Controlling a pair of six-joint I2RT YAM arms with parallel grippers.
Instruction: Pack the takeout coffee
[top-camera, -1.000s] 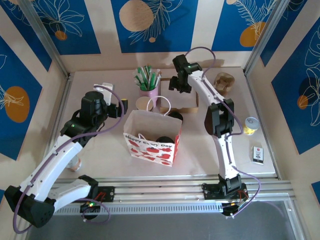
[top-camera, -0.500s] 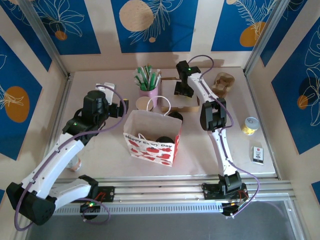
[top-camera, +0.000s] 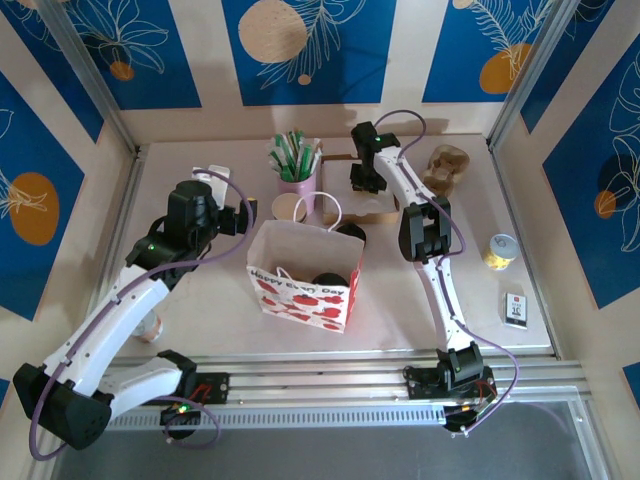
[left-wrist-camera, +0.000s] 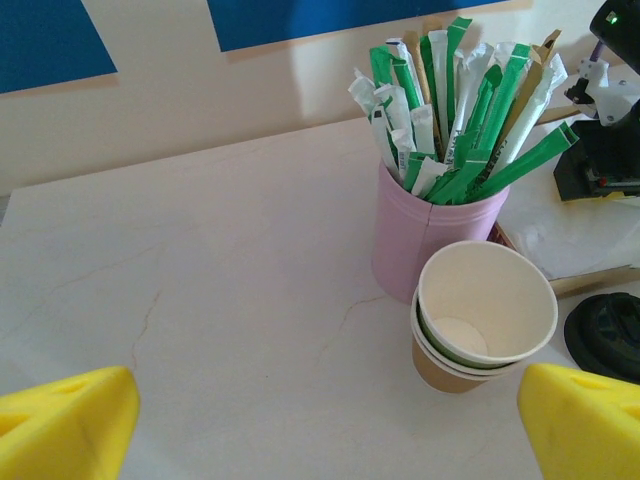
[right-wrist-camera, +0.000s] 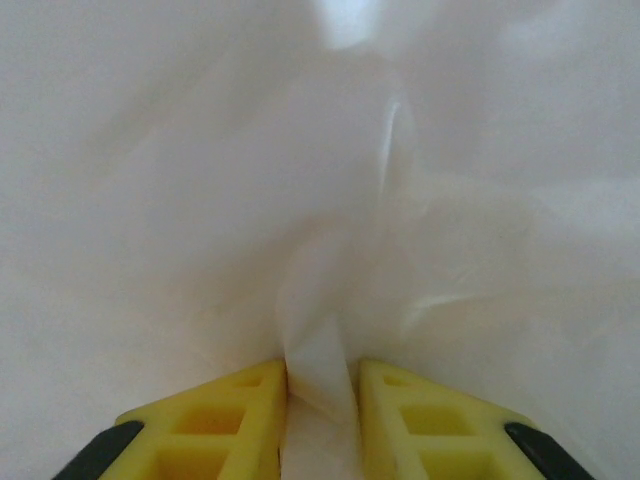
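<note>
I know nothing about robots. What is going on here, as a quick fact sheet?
left gripper: open, empty, facing the paper cups
right gripper: shut on white paper
bag: upright, open, mid-table
coffee: seemingly inside the bag, black lid showing
pink cup: full of wrapped sticks, touching the paper cups
loose lid: flat, beside the paper cups

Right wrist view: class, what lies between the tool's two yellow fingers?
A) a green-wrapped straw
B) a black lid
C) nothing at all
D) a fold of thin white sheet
D: a fold of the thin white sheet rises between the yellow fingers of the right tool, which pinch it.
</note>
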